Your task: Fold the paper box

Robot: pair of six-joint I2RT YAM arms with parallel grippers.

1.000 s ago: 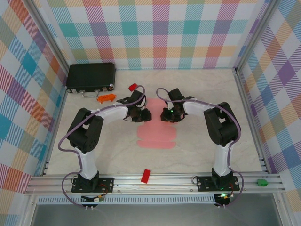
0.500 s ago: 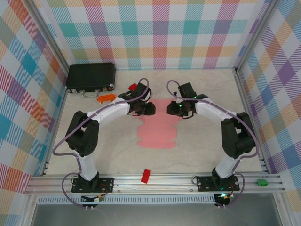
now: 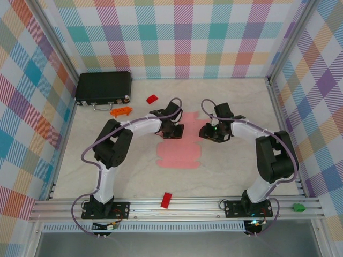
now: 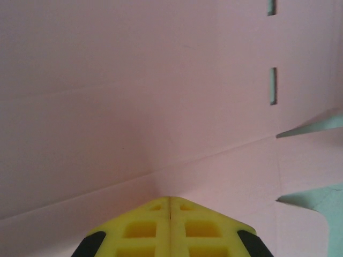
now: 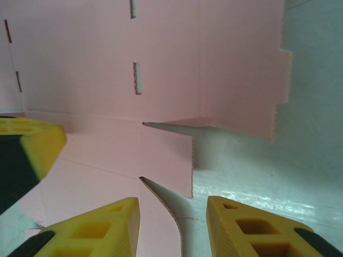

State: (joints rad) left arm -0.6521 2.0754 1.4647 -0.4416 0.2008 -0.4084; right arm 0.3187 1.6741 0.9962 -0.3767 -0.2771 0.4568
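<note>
Matt thin-card paper box (image 4: 134, 80), glossy table (image 5: 300, 160)

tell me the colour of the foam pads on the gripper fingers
Yellow pads with black backing, clearest in the right wrist view.

No lettering, label, brand mark, number or sign can be read anywhere in these views. The pink card of the paper box (image 3: 179, 155) at centre frame is plain in the overhead view, and the black case (image 3: 103, 87) at upper left bears nothing legible.
</note>
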